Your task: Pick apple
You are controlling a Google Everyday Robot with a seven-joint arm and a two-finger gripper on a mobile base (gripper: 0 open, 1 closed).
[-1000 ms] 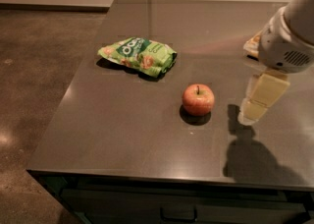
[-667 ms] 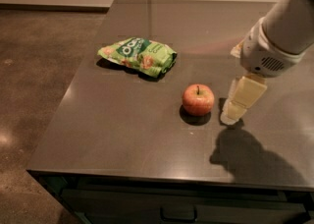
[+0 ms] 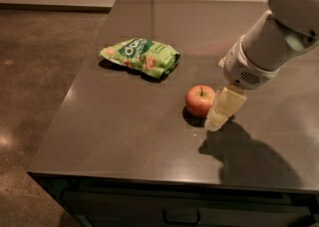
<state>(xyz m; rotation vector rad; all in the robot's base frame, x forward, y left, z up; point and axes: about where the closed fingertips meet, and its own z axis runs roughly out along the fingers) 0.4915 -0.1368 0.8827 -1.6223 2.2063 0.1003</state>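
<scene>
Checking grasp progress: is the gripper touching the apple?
Cannot tell. In the camera view the gripper hangs low beside the apple, their outlines meeting with no visible gap, but depth hides actual contact.

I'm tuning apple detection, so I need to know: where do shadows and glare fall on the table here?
Camera view: a broad dark shadow spreads over the table below and right of the gripper, which sits just right of the apple. The apple's own small shadow hugs its lower left. The bag shades the table along its near edge. A faint sheen streaks the far tabletop. The apple itself is evenly lit.
</scene>
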